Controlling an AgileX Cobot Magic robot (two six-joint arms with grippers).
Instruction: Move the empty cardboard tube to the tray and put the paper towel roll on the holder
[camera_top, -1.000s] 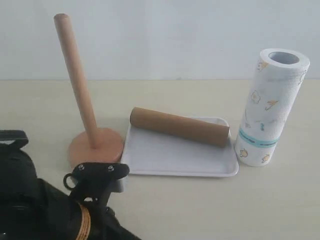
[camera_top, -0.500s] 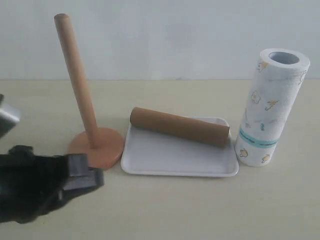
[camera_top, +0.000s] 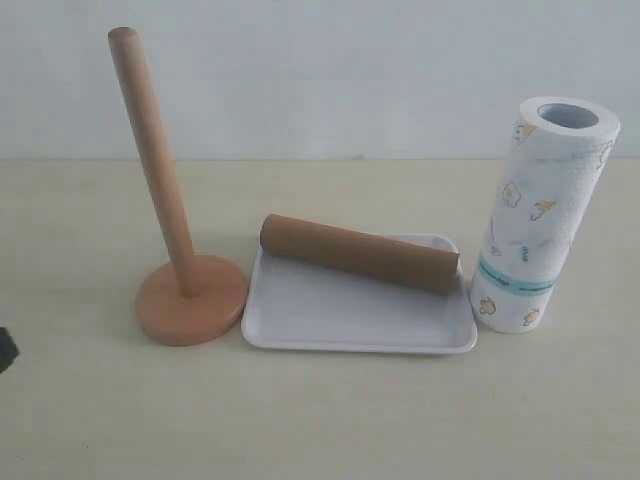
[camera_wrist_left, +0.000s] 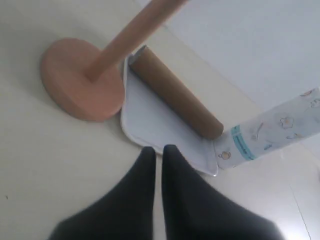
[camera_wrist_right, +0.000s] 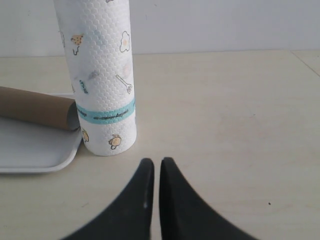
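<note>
Lying in the exterior view: the empty cardboard tube (camera_top: 360, 253) rested aslant across the far side of the tray (camera_top: 350, 315); that half of the task looked done.
Paper towel roll, exterior view: the paper towel roll (camera_top: 545, 215) stood upright just beside the tray's right edge, not yet on the holder (camera_top: 190, 300).
Holder, exterior view: bare pole, base just beside the tray's left edge.
Change, exterior view: the left arm, which had filled the lower left corner a second earlier, had pulled back to a dark sliver at the left edge, leaving the scene unobstructed.
Left gripper, left wrist view: the left gripper (camera_wrist_left: 157, 150) hung high over the table, well short of the tray, fingers pressed almost together and holding nothing; tube, tray and holder base lay beyond it.
Right gripper, right wrist view: the right gripper (camera_wrist_right: 153, 162) faced the roll from nearby, fingers likewise drawn together and empty.
Judgement: the left arm seemed finished; the roll likely fell to the right arm, which would need to spread its fingers first.
</note>
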